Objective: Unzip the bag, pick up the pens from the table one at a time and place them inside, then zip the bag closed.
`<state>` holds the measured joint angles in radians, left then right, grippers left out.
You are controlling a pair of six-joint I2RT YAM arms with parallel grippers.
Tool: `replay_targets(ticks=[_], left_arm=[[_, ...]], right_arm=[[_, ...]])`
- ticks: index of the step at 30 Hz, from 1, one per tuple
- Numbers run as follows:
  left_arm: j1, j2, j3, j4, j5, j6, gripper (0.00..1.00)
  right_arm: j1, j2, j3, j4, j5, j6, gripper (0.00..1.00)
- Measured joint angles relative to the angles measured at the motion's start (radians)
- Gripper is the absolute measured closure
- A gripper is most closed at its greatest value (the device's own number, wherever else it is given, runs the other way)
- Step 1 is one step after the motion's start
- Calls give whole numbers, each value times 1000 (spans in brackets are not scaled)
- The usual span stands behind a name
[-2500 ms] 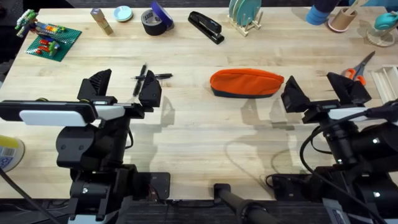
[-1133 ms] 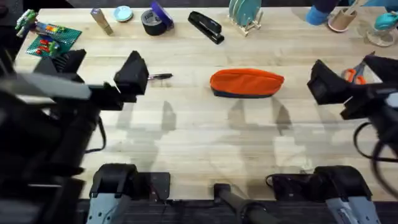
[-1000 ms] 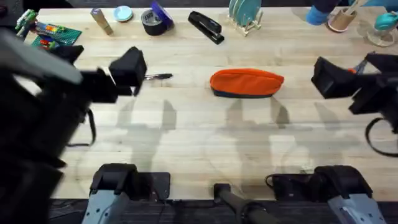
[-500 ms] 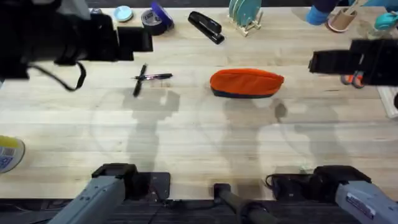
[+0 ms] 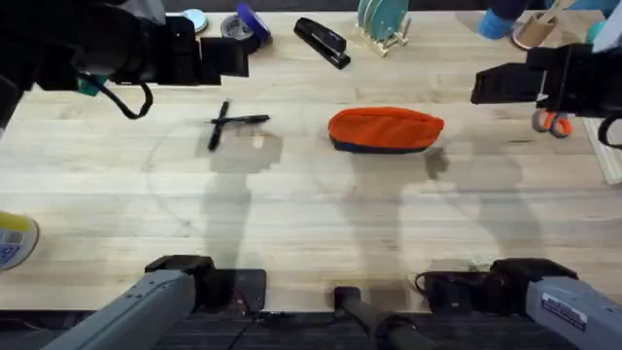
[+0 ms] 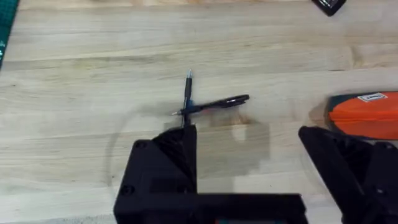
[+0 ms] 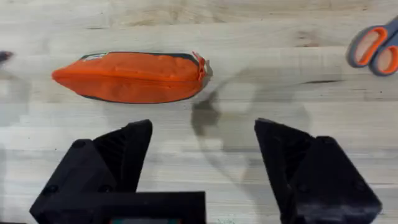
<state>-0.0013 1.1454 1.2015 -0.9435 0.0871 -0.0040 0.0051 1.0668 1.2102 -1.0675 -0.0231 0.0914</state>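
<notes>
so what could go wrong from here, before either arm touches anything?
1. The two pens lie crossed and touching, so grabbing one will probably drag or roll the other.
2. The bag lies loose on the table with its zipper closed; pulling the tab with the right hand alone could slide the whole pouch.
3. The left hand hangs open, high above the pens, so a slightly off descent may miss these slim targets.

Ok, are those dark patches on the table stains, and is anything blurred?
Overhead: soft arm shadows on the table, not stains; both raised arms show large, dark and blurred, while the bag and the crossed pens stay sharp. Right wrist: a gripper shadow lies beside the bag's zipper end.
</notes>
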Motion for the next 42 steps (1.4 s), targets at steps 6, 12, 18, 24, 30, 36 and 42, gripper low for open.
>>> replay_targets(ticks=[6,12,18,24,30,36,42], left_arm=[[-1,0,0,18,12,49,8],[-1,0,0,61,97,171,8],[-1,0,0,65,289,408,8],[-1,2,0,118,496,656,8],[-2,82,6,122,695,880,8],[-2,214,6,122,885,1040,8],[-4,341,6,125,1048,1114,8]], right_arm=[[0,0,0,0,0,3,5],[0,0,0,0,0,6,6],[0,0,0,0,0,6,6],[0,0,0,0,0,6,6],[0,0,0,0,0,6,5],[0,0,0,0,0,6,5],[0,0,0,0,0,6,5]])
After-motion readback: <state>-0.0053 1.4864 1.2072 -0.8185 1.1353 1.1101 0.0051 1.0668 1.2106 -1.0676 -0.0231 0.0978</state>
